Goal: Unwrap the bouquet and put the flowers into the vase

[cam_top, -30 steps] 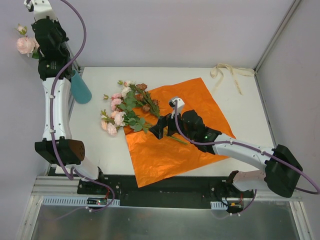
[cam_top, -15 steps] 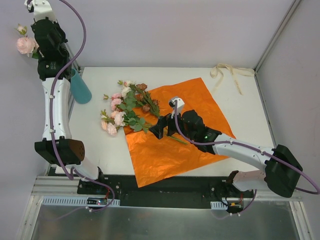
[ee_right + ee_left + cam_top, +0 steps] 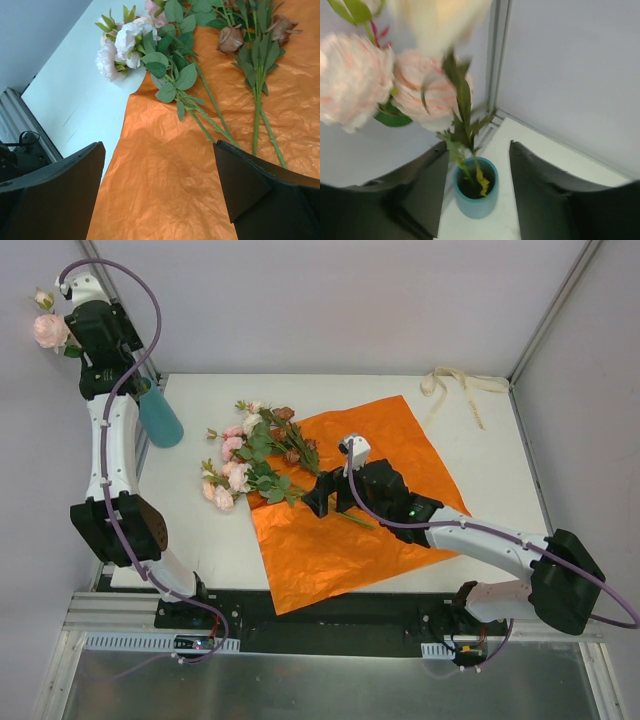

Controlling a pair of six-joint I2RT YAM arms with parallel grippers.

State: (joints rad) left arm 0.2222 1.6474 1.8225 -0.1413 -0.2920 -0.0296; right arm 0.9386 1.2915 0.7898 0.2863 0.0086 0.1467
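Top external view: the vase (image 3: 160,418) stands at the far-left corner of the surface (image 3: 200,530). Left wrist view: the left gripper (image 3: 477,146) hangs directly above the vase, jaws released on either side of a cream-white rose stem (image 3: 461,117) whose foot sits inside the vase. Right of the vase, the other flowers (image 3: 250,455) lie partly on orange paper (image 3: 330,540). The right gripper (image 3: 157,150), jaws spread and empty, hovers over their stems.

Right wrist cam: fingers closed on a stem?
No, the right gripper's fingers stand wide apart above the orange paper, and the flowers lie loose with nothing clamped.
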